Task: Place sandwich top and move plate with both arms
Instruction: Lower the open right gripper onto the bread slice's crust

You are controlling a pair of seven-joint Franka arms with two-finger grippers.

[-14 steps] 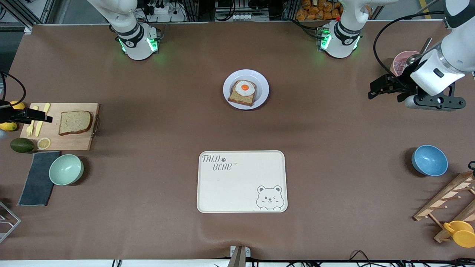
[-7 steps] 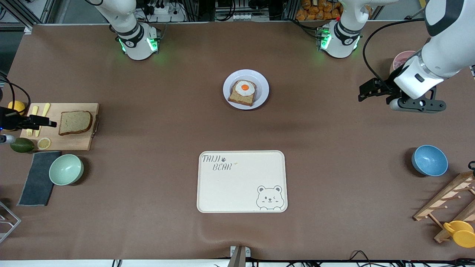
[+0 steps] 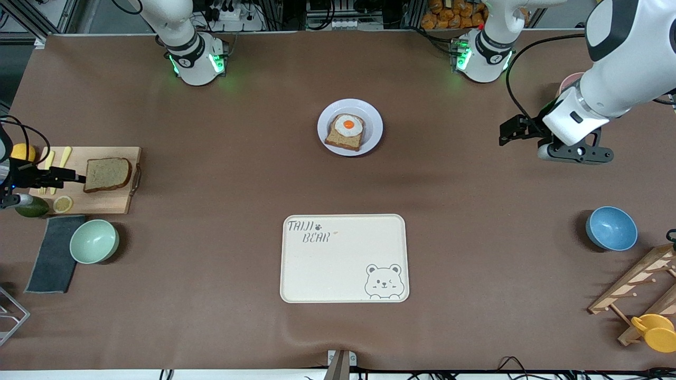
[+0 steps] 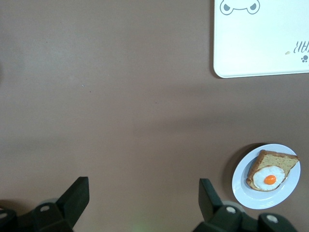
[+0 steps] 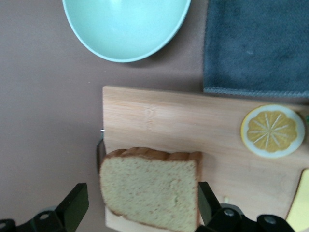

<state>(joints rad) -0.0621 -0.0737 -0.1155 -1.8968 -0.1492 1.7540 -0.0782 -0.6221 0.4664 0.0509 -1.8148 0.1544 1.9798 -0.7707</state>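
Note:
The sandwich top (image 3: 107,174), a plain brown bread slice, lies on a wooden cutting board (image 3: 100,201) at the right arm's end of the table. My right gripper (image 3: 77,177) is open and empty, low over the board's edge beside the slice. In the right wrist view its fingers (image 5: 73,205) stand either side of the slice (image 5: 152,193), above it. The white plate (image 3: 374,119) holds a bread slice with a fried egg (image 3: 346,131). My left gripper (image 3: 506,136) is open and empty over bare table toward the left arm's end. The left wrist view shows the plate (image 4: 241,186) off to one side.
A cream bear-print tray (image 3: 344,257) lies nearer the camera than the plate. A green bowl (image 3: 94,241), grey cloth (image 3: 53,253), lemon slice (image 3: 62,203) and avocado (image 3: 31,207) lie by the board. A blue bowl (image 3: 611,228) and wooden rack (image 3: 636,287) sit at the left arm's end.
My right gripper has moved along the board toward the bread slice. My left gripper has moved from the table's end toward the plate. Both stay open.

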